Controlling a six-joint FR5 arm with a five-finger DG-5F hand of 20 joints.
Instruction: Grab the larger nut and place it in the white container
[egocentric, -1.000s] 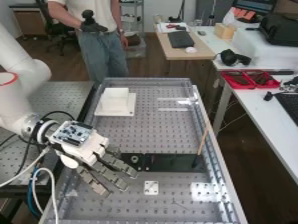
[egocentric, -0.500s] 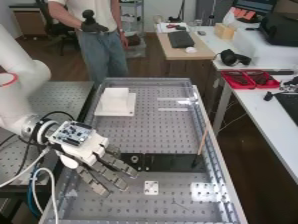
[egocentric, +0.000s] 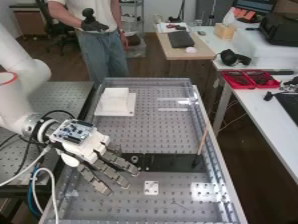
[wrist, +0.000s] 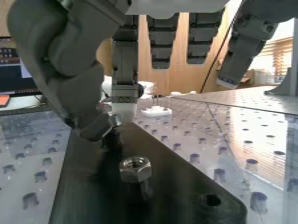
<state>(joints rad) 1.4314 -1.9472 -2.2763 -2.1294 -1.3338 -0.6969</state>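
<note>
In the high view the hand (egocentric: 100, 165) is low over the black bar's near-left part, its palm tilted down. The wrist view has the hand (wrist: 124, 95) with its thumb and one finger pinching the larger nut (wrist: 117, 120), mostly hidden between their tips, just above a dark post on the bar. Its other fingers hang straighter. The smaller nut (wrist: 135, 170) lies flat on the bar, apart from the fingers. Beside the fingers in the high view is the bearing (egocentric: 134, 159). The white container (egocentric: 115, 105) sits at the bench's far left.
The black bar (egocentric: 173, 162) lies across the perforated bench, with a thin wooden stick (egocentric: 202, 142) leaning at its right end. A small white plate (egocentric: 151, 188) lies in front of it. Raised clear edges run around the bench; cables hang by the arm.
The hand has shifted and turned very slightly, its fingers a little further right. The container and the bar have kept their places.
</note>
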